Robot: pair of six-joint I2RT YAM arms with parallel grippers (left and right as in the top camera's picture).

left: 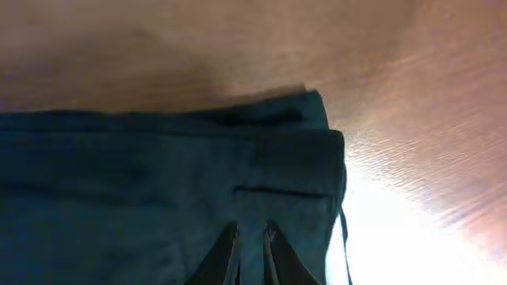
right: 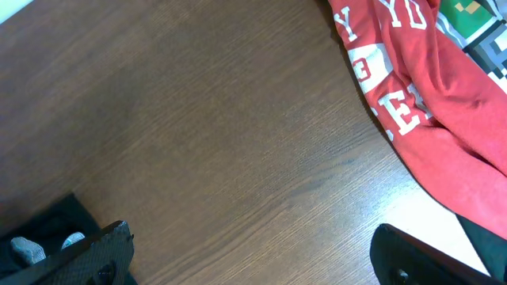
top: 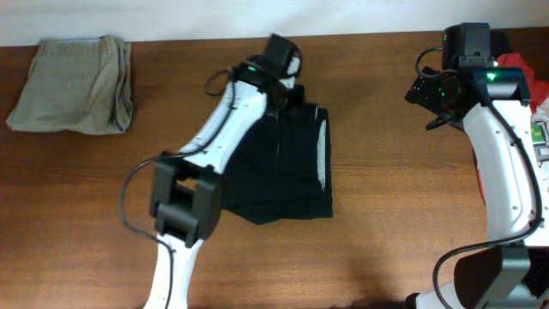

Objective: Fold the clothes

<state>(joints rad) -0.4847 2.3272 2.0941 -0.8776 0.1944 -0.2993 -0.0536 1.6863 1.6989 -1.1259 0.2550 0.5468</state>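
Observation:
A black garment lies folded in the middle of the table. In the left wrist view it fills the lower left of the frame, with its corner and a pocket seam showing. My left gripper is at the garment's far edge. Its fingers are nearly together, with nothing held between the tips. My right gripper hangs over bare table at the right. Its fingers are wide apart and empty. A red printed garment lies just beyond it and also shows at the right edge of the overhead view.
A folded khaki garment lies at the back left corner. The wooden table is bare between the black garment and the right arm. A green-patterned cloth lies by the red one.

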